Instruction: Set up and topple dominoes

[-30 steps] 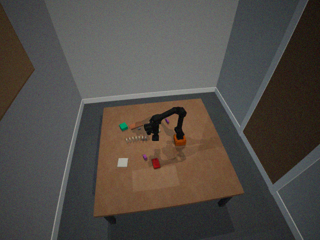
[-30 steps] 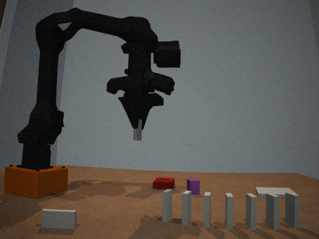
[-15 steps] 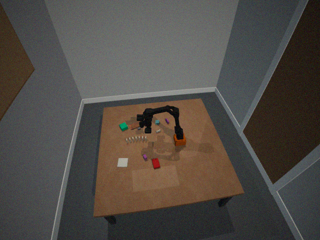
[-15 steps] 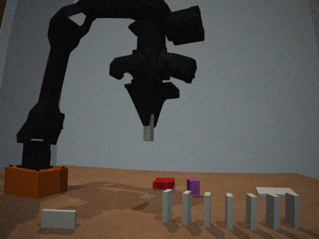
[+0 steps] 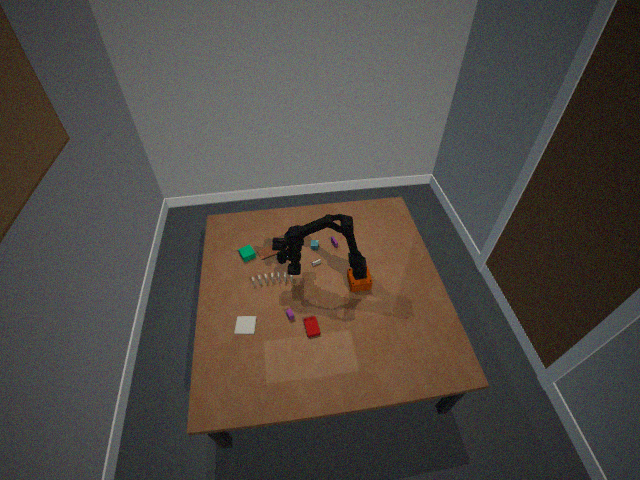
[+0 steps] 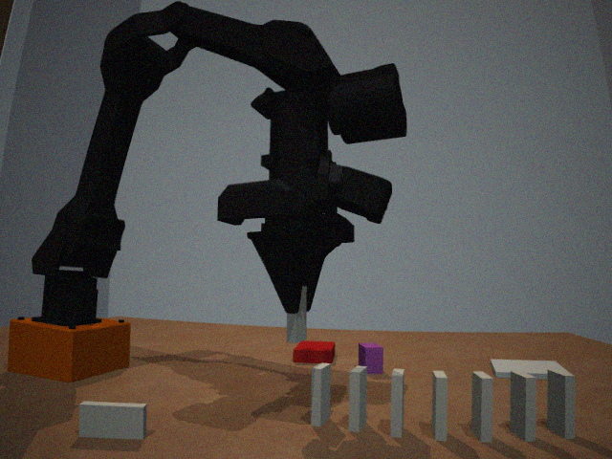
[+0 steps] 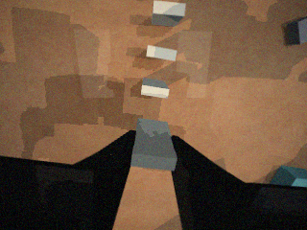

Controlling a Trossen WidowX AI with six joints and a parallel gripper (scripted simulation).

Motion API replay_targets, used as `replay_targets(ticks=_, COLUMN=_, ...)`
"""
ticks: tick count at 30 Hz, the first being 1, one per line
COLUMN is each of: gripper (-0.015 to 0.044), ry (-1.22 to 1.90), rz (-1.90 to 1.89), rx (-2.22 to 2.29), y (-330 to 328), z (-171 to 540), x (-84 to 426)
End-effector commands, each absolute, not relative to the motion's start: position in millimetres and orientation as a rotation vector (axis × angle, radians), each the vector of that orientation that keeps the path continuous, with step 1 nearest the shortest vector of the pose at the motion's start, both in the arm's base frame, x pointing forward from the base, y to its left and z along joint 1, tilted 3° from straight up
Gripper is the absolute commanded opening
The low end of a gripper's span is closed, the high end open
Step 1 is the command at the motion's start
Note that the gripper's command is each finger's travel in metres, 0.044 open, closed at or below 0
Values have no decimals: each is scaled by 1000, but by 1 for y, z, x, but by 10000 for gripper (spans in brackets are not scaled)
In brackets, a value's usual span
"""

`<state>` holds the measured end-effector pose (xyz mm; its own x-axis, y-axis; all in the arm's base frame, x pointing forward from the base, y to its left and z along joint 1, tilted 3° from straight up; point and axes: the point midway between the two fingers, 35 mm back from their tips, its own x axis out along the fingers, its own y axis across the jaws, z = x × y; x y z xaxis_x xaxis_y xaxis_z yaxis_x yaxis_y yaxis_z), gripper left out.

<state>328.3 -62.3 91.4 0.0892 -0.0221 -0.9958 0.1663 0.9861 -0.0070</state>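
Observation:
My gripper is shut on a grey domino, held upright above the table and higher than the row's tops. In the wrist view it is in line with the row, just beyond the end nearest the robot base. Several pale dominoes stand in an evenly spaced row; the end one nearest the base is upright and apart from the held one. Another loose domino lies on its long edge between the row and the base. In the top view the arm partly hides the row's near end.
A red block and a purple block are beside the row, with a white square farther out. On the other side are a green block, a teal block and another purple block.

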Motion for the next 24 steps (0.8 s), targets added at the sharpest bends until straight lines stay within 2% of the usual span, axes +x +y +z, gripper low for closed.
replay_targets(ticks=1, gripper=107, ry=1494, rz=-136, rx=124, y=-62, z=61, x=327)
replay_targets(ticks=9, gripper=107, ry=1494, rz=-141, rx=128, y=-61, z=24, x=323)
replay_targets(ticks=24, gripper=107, ry=1494, rz=-141, rx=128, y=-61, z=23, x=323)
